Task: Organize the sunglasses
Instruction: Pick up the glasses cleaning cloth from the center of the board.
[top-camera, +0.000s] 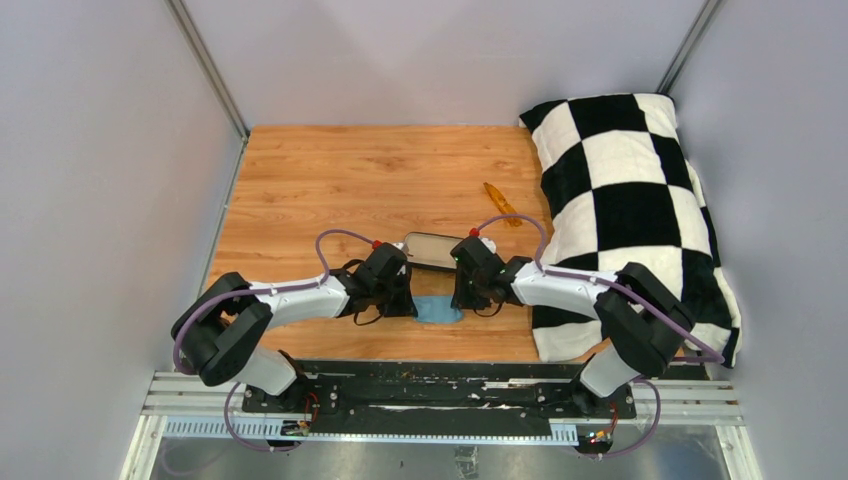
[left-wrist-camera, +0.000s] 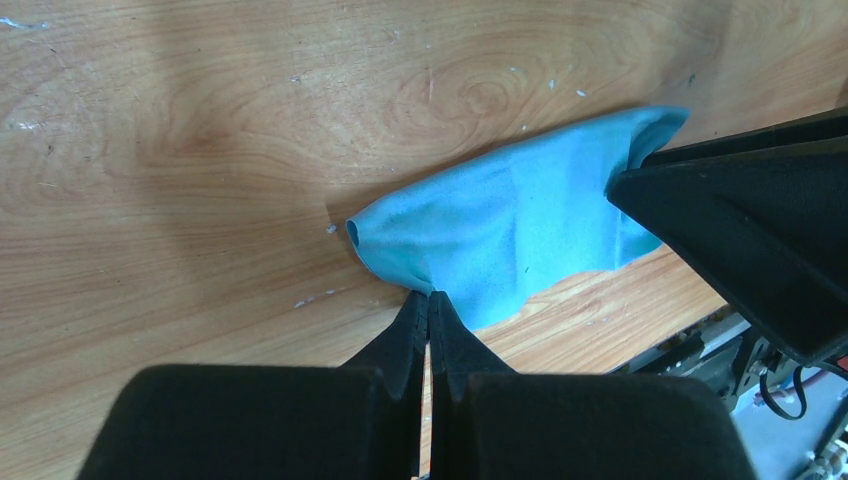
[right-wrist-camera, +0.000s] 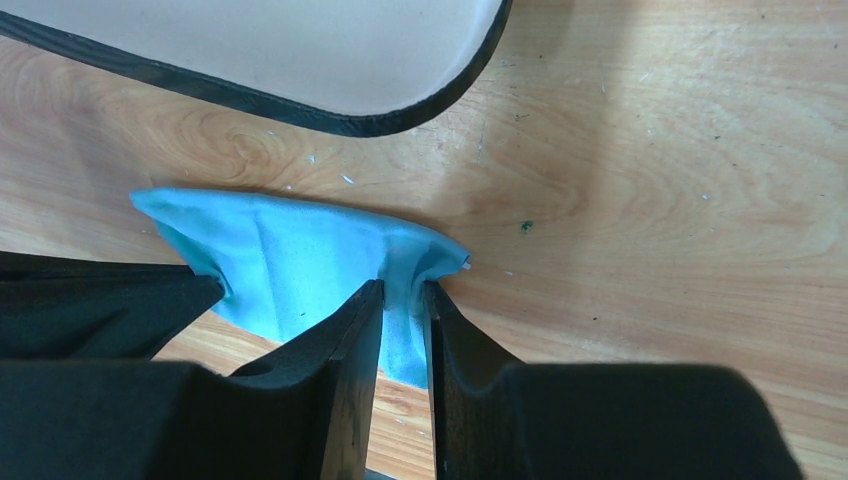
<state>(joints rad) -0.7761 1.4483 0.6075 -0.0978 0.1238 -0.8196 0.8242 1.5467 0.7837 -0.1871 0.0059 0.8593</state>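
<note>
The amber-orange sunglasses (top-camera: 500, 203) lie on the wood table near the checkered pillow, away from both grippers. The light-blue cloth (top-camera: 437, 310) lies between the two grippers near the front edge. My left gripper (left-wrist-camera: 428, 296) is shut, pinching the cloth (left-wrist-camera: 500, 230) at its near edge. My right gripper (right-wrist-camera: 403, 290) is part open around the cloth's (right-wrist-camera: 300, 260) other end, with bunched fabric between its narrow jaws. The open black glasses case (top-camera: 430, 252) with a pale lining sits just behind the cloth, and its rim (right-wrist-camera: 380, 125) shows in the right wrist view.
A black-and-white checkered pillow (top-camera: 630, 210) covers the table's right side. The right gripper's finger (left-wrist-camera: 760, 230) shows at the right of the left wrist view. The table's front edge and metal rail (top-camera: 440, 395) lie just below the cloth.
</note>
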